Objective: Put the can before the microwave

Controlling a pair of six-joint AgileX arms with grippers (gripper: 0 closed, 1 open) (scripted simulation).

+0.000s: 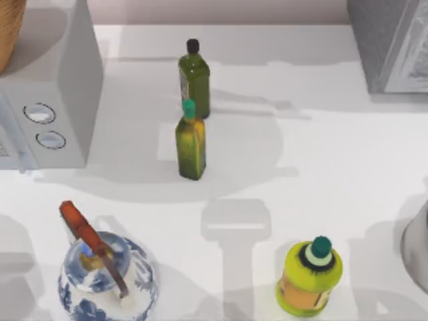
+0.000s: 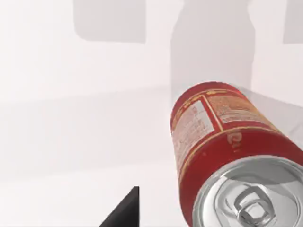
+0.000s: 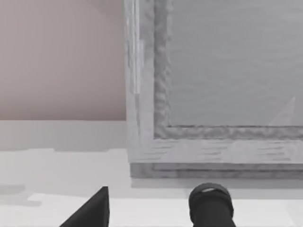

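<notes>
The can (image 2: pixel 222 142) is red with a silver top and yellow-edged label, and it looms close in the left wrist view over the white table. A dark part of my left gripper (image 2: pixel 120 213) shows beside it, with a gap of bare table between them. The microwave (image 1: pixel 50 93) is light grey with two round dials and stands at the table's left back. In the right wrist view a dark part of my right gripper (image 3: pixel 90 210) shows in front of a speckled grey box (image 3: pixel 213 94).
A dark green bottle (image 1: pixel 194 77) and an olive bottle with a teal cap (image 1: pixel 190 144) stand mid-table. A fat yellow-green bottle (image 1: pixel 309 277) is front right, a blue-and-white kettle (image 1: pixel 107 274) front left. The speckled box (image 1: pixel 394 40) fills the back right corner.
</notes>
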